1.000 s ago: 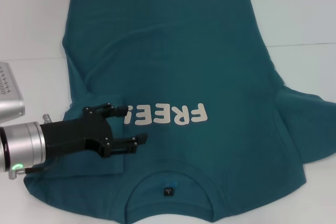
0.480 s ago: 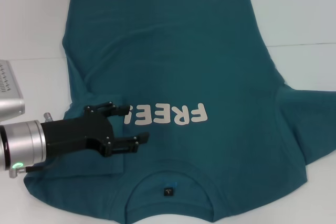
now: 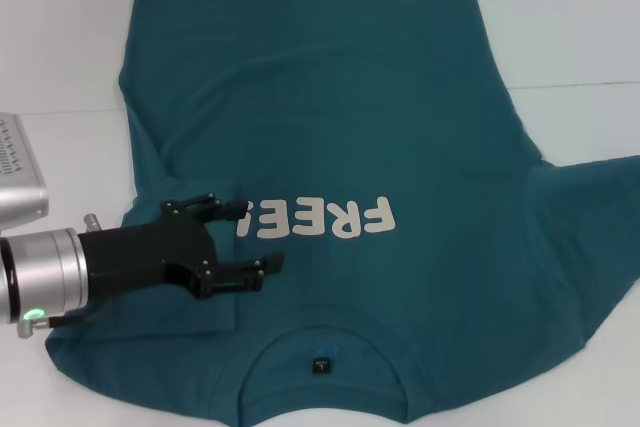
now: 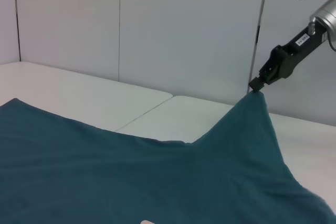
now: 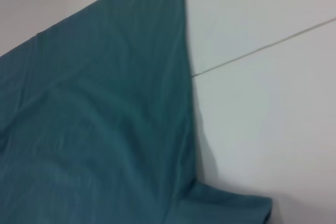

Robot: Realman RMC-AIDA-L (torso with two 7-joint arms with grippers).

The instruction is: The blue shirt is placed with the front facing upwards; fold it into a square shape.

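Left gripper, black and two-fingered on a silver wrist, hangs over the shirt at about eight o'clock in the head view; fingers spread well apart, nothing between them; its tips sit just beside the first white letters, over a folded-in flap of cloth; whether they touch the fabric I cannot tell; the large dark teal-blue short-sleeved cotton T-shirt lies front up across the white table, collar and small dark label at six o'clock, hem at twelve, white "FREE!" lettering across the chest; over at three o'clock the sleeve is lifted; the left wrist view shows the right gripper, black too, pinched shut on that sleeve tip, cloth tented up to it; a grey device corner sits at nine o'clock, off the shirt
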